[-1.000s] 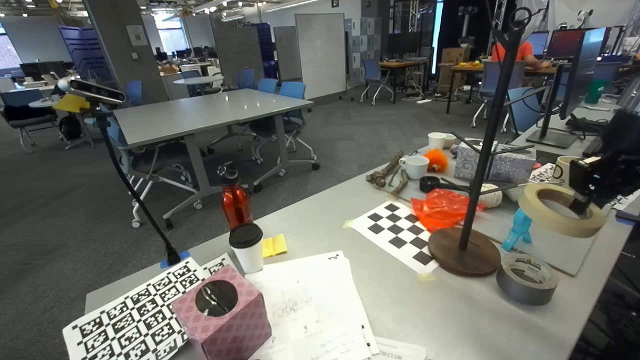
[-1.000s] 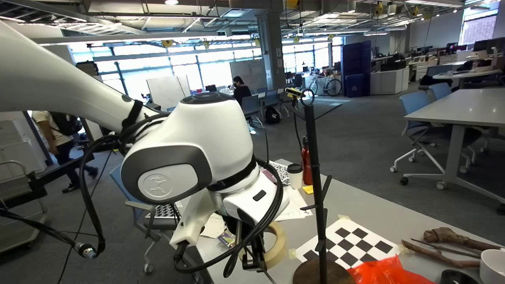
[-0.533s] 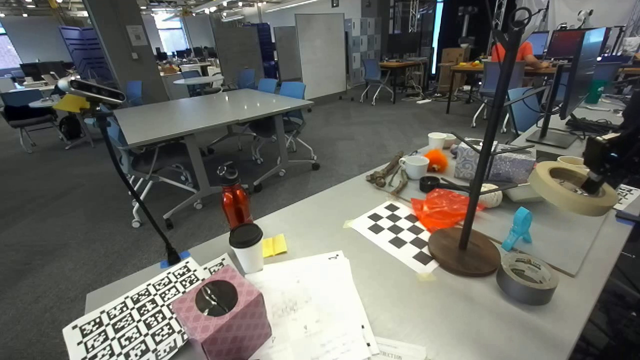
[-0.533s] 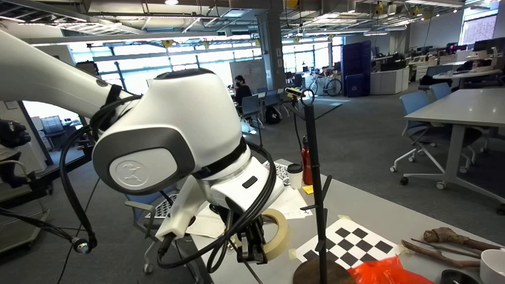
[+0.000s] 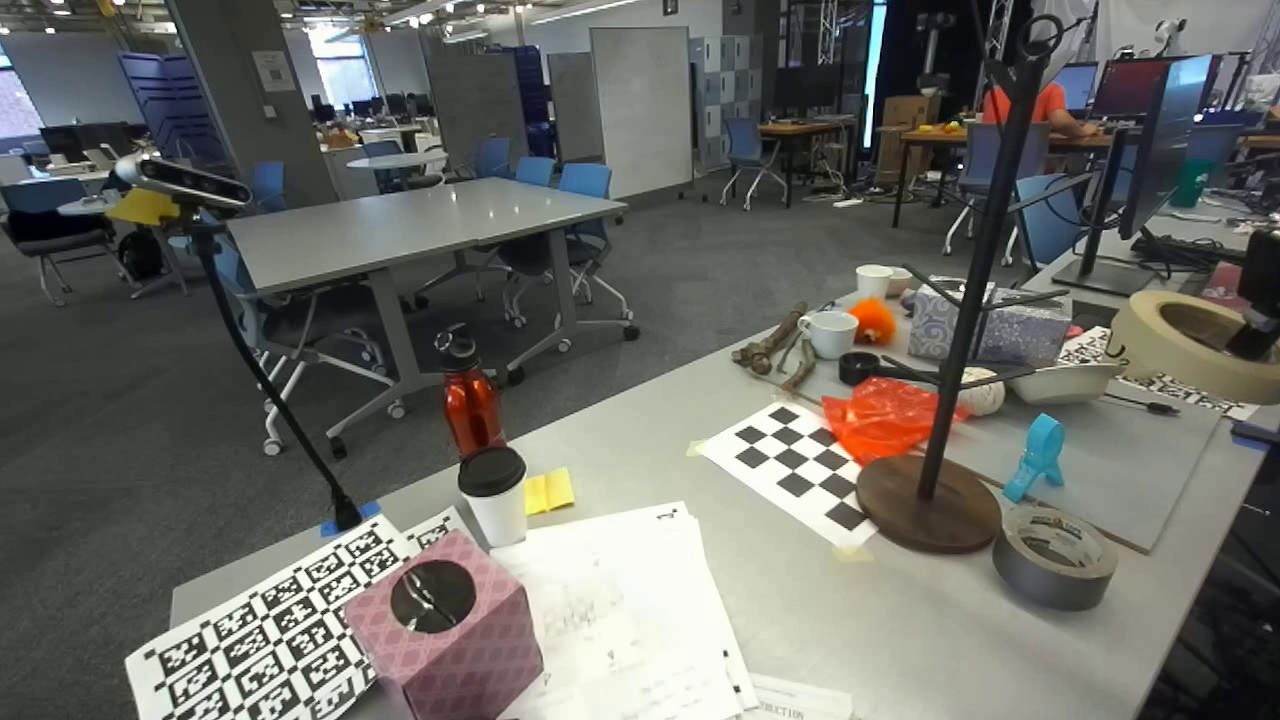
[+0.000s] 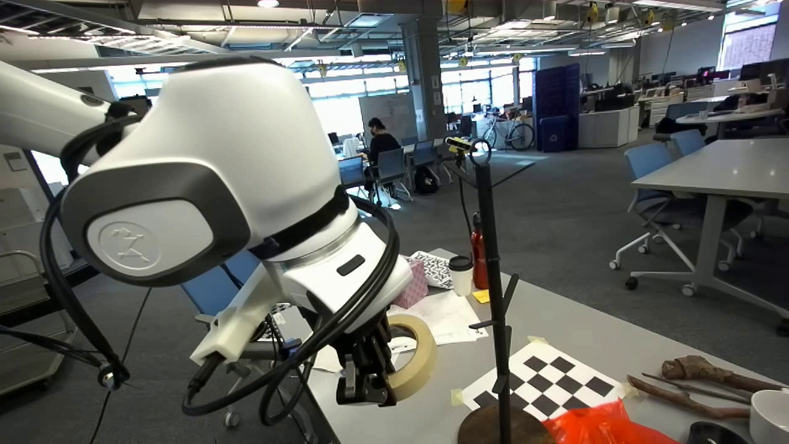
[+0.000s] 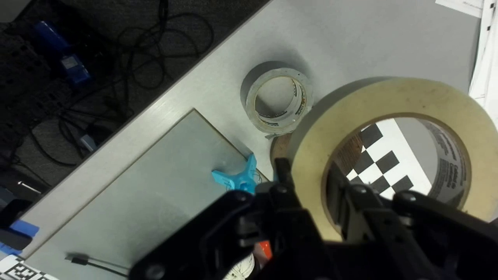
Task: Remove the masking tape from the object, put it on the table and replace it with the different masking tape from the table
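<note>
Now the gripper (image 7: 309,167), clamped on the masking tape (image 7: 408,95), swings farther from the stand (image 5: 972,305); removal looks done, setting-down probably next.

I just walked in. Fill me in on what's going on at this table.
A robot arm is holding a roll of masking tape in the air above the table. Its jaws are closed on the ring's wall, one jaw inside the hole and the other outside. The job is to swap the tape on the dark stand; no roll hangs on it at this moment, so the swap isn't finished. A grey roll of tape lies beside the stand's round wooden base.
</note>
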You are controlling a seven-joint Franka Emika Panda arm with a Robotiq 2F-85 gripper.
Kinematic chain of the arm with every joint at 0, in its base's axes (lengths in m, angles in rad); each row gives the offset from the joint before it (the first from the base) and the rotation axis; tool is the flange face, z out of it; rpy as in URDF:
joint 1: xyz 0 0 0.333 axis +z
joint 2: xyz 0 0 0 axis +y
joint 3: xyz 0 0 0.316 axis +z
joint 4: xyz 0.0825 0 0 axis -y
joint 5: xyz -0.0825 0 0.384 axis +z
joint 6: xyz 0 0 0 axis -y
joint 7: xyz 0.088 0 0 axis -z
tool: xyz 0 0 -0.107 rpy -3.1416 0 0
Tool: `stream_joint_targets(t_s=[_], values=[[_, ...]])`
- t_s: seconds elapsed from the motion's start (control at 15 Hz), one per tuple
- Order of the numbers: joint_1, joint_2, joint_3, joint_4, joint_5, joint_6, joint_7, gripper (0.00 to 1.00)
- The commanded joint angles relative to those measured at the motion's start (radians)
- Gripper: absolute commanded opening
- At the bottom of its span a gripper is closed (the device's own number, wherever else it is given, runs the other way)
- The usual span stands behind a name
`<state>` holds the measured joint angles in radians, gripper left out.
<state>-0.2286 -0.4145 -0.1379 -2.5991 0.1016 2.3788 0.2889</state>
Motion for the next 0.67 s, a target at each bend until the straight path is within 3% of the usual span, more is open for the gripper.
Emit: stream_joint_targets(t_s=[0.0, 0.27, 0.6], values=[[-0.026, -0.089, 0.008, -0.035, -0.009, 0.003, 0.019, 0.06], [-0.016, -0.079, -0.001, -0.031, 0.033, 0.094, 0.008, 0.06], [0.014, 0.011, -0.006, -0.018, 0.119, 0.295, 0.002, 0.06]])
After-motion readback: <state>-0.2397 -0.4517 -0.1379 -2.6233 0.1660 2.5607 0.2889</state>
